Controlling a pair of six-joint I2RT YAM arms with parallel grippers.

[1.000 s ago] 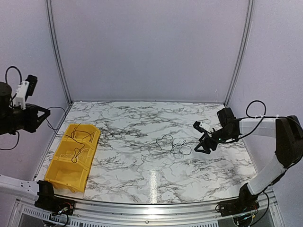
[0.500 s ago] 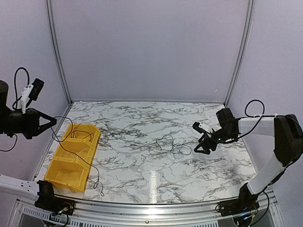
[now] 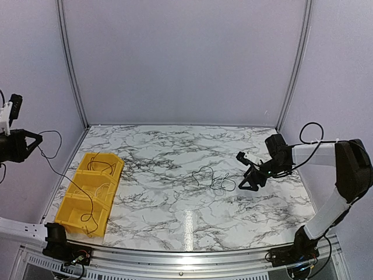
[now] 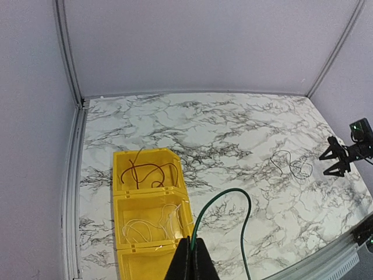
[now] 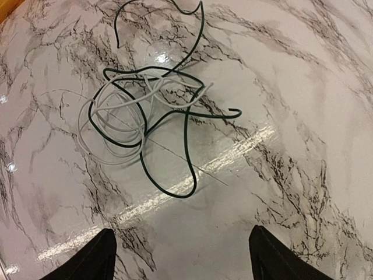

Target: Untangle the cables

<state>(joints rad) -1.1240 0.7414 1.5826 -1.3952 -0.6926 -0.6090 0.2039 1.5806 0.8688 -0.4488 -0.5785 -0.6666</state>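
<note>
My left gripper (image 3: 36,140) is raised high at the far left, shut on a thin dark green cable (image 4: 233,191). The cable arcs out of the closed jaws (image 4: 192,256) and hangs down over the near end of the yellow bin (image 3: 87,192). A small tangle of dark green and pale cables (image 3: 213,178) lies on the marble table right of centre, and it fills the right wrist view (image 5: 145,116). My right gripper (image 3: 247,178) is open and empty, low over the table just right of the tangle, with its fingertips wide apart (image 5: 180,259).
The yellow bin has three compartments (image 4: 125,201). The far one holds a reddish-brown cable (image 4: 145,172) and the middle one a white cable (image 4: 145,227). Purple walls close in the table on three sides. A metal rail (image 3: 186,256) runs along the near edge.
My left gripper has swung left and up with the green cable. The cable's free end has lifted off the table in front of the bin and now hangs over it. The right arm has barely moved.
</note>
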